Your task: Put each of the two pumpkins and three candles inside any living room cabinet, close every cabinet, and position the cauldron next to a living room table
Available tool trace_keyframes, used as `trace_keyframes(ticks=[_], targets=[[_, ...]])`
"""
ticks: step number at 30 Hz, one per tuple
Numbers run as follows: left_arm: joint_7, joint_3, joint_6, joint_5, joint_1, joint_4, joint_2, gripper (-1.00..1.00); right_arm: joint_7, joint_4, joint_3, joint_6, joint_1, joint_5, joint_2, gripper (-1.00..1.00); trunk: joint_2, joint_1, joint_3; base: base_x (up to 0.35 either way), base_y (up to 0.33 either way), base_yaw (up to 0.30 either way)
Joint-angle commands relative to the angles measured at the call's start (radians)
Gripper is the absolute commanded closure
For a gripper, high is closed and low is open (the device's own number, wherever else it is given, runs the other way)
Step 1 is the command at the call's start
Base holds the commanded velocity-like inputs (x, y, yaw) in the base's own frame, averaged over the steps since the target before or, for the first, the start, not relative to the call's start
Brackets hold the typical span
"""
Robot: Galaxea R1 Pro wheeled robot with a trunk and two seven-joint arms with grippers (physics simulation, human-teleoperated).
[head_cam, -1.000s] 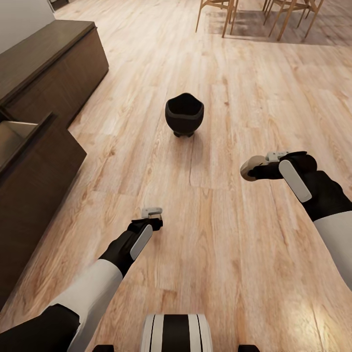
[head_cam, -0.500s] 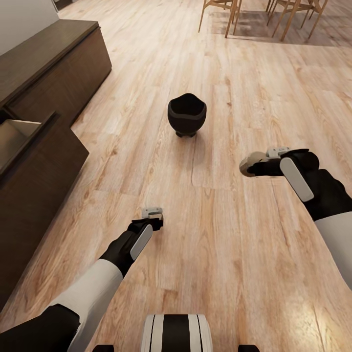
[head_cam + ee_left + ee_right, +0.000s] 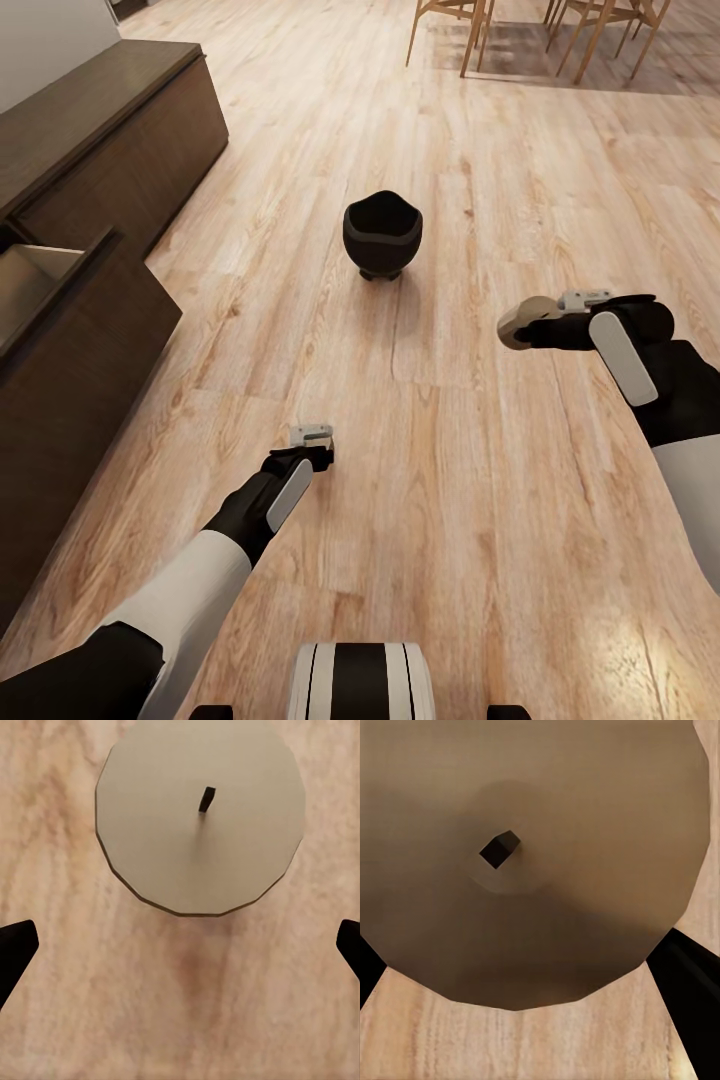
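The black cauldron (image 3: 382,235) stands on the wood floor ahead of me, beyond both arms. My right gripper (image 3: 535,325) is held above the floor, shut on a tan candle (image 3: 518,326); close up, that candle (image 3: 532,862) sits between the dark fingers (image 3: 690,982). My left gripper (image 3: 310,447) hangs low over the floor and is open. Another candle (image 3: 201,814) stands upright on the floor beneath it, just beyond the wide-apart fingertips (image 3: 15,952) and touching neither. The dark-brown cabinet (image 3: 110,120) runs along the left, with one drawer (image 3: 30,275) pulled out.
Pale wooden chair legs (image 3: 470,30) stand at the far end of the floor. The open drawer's front (image 3: 90,350) juts into the floor space at my left. My base (image 3: 360,680) shows at the bottom edge.
The view shifted slightly at first as the camera moved. My right gripper has carried its candle a little to the right. The left arm and the cauldron have stayed put.
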Motion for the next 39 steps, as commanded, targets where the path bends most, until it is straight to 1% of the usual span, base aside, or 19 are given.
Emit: trace_keyframes(ticks=[1, 9, 16, 20, 33, 39], targets=[[0.010, -0.004, 0.002, 0.011, -0.001, -0.001, 0.001, -1.00, -0.010, -0.001, 0.003, 0.002, -0.001, -0.011, -0.001, 1.00, 0.000, 0.000, -0.001, 0.000, 0.000, 0.000], [0.003, -0.003, 0.003, 0.011, -0.001, 0.000, 0.001, -1.00, -0.010, -0.001, 0.002, 0.002, -0.001, -0.010, -0.001, 1.00, 0.000, 0.000, -0.001, 0.018, 0.000, 0.000], [-0.002, -0.003, 0.003, 0.009, -0.001, 0.000, 0.001, -1.00, -0.010, -0.001, 0.002, 0.002, -0.001, -0.009, -0.001, 1.00, 0.000, 0.000, -0.001, 0.206, 0.000, 0.000], [-0.002, -0.003, 0.003, 0.009, -0.001, 0.000, 0.001, -1.00, -0.010, -0.001, 0.002, 0.002, -0.001, -0.009, -0.001, 1.00, 0.000, 0.000, -0.001, 0.100, 0.000, 0.000], [-0.003, -0.003, 0.002, 0.009, -0.001, 0.000, 0.001, -1.00, -0.010, -0.001, 0.002, 0.002, -0.001, -0.009, -0.002, 1.00, 0.000, 0.000, -0.001, 0.014, 0.000, 0.000], [-0.003, -0.003, 0.003, 0.009, -0.001, 0.000, 0.001, -1.00, -0.010, -0.001, 0.002, 0.002, -0.001, -0.011, -0.011, 1.00, 0.000, 0.000, -0.001, 0.000, 0.000, 0.000]])
